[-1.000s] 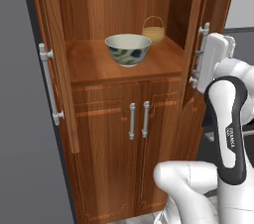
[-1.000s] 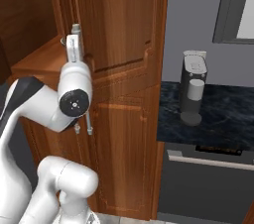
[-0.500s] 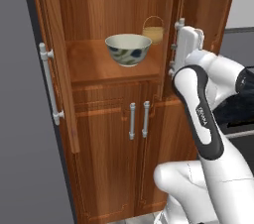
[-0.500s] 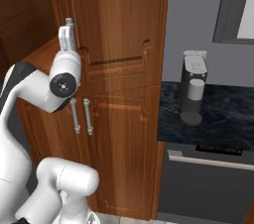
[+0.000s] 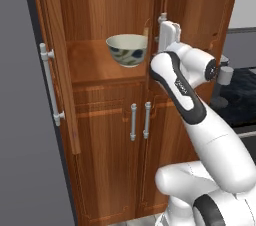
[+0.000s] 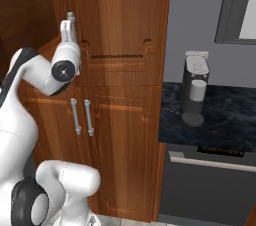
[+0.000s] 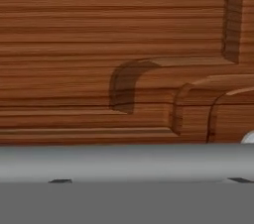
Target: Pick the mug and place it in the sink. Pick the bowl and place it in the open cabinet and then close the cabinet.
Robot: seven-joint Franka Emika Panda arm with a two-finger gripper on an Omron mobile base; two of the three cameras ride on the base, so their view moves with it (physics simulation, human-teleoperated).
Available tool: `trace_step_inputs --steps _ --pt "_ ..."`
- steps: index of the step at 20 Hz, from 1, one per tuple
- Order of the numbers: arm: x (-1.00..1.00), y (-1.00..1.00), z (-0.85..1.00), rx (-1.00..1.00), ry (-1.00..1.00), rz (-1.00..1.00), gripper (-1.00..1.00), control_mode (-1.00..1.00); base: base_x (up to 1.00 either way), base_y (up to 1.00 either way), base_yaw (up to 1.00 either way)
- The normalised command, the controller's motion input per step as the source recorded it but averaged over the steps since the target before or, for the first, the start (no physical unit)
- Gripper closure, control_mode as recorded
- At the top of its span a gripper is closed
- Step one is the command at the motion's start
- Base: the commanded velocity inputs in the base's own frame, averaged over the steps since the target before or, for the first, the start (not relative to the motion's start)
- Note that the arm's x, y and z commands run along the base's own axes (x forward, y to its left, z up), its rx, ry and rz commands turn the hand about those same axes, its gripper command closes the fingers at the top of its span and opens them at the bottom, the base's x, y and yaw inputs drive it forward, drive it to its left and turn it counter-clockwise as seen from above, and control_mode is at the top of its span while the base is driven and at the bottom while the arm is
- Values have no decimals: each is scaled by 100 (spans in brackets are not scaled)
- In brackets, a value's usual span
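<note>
The arm (image 5: 200, 120) rises from the lower right of the left base view, bends at a white elbow near the frame's middle and reaches up, so the gripper (image 5: 169, 32) stands upright against the right door (image 6: 117, 15) of the cabinet (image 5: 105, 80). In the right base view the same hand sits at upper left, its round wrist joint (image 6: 63, 70) facing the camera and the gripper pointing up along the door's edge. The fingers are mostly hidden at the right door's handle, so I cannot tell whether the gripper is wide or narrow. The hand view is pressed close to a panelled door face (image 7: 124, 54), grain running across the frame.

The bowl (image 5: 127, 49) sits upright on the cabinet shelf (image 5: 87, 62), upper middle of the left base view, just left of the gripper. Its mouth faces up; it is wide and round, cream-white with dark blue-green leaf marks on the outer wall. A sliver of a woven basket (image 5: 146, 26) shows behind it.

The left door (image 5: 57, 60) stands swung open toward the camera, tall and upright, its silver bar handle (image 5: 50, 85) vertical at the left of the frame. The right door is only partly across the opening. Below, the lower cupboard (image 5: 137, 135) shows two vertical bar handles.

Farther right in the right base view, a coffee machine (image 6: 195, 87) stands on a dark surface (image 6: 215, 125).
</note>
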Motion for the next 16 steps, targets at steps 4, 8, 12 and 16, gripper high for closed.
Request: trace_step_inputs --steps 4,8,12,16 --pt "68 0 0 0 3 0 -100 -100 0 0 0" --pt "73 0 0 0 7 0 -100 -100 0 0 0" --pt "80 0 0 0 10 -2 -100 -100 0 0 0" --pt "76 -11 0 0 8 -1 -100 -100 0 0 0"
